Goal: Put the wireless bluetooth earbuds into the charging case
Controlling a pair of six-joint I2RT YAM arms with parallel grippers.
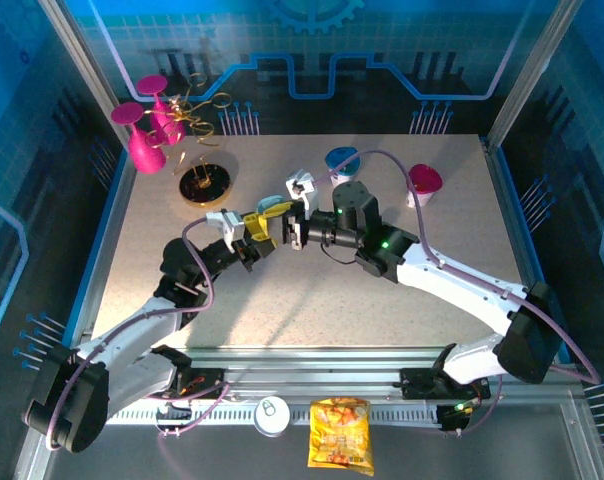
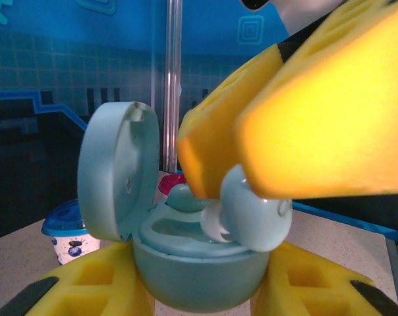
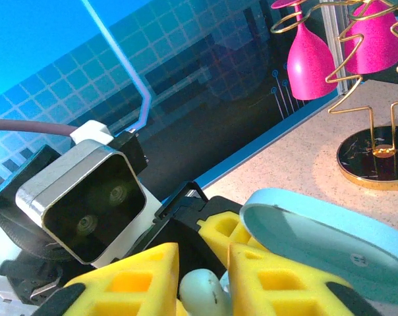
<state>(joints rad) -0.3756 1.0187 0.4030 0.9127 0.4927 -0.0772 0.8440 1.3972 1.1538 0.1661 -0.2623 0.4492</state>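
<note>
The top camera looks down from above and behind the arm bases, facing the back wall, far enough off to take in the whole table (image 1: 402,290). The left wrist camera sits low and very near, looking level over the left gripper's fingers (image 2: 87,289) toward the table's far right corner, with the open case (image 2: 199,263) right before the lens. The right wrist camera looks along the right gripper's fingers (image 3: 126,276) toward the table's far left corner, facing the left wrist camera (image 3: 87,204) at close range. All three views share the case (image 1: 272,206) (image 3: 317,237). Top and left wrist share the blue cup (image 1: 342,160) (image 2: 67,230). Top and right wrist share the rack (image 1: 204,185) (image 3: 377,158) and the pink glasses (image 1: 147,140) (image 3: 311,62).
</note>
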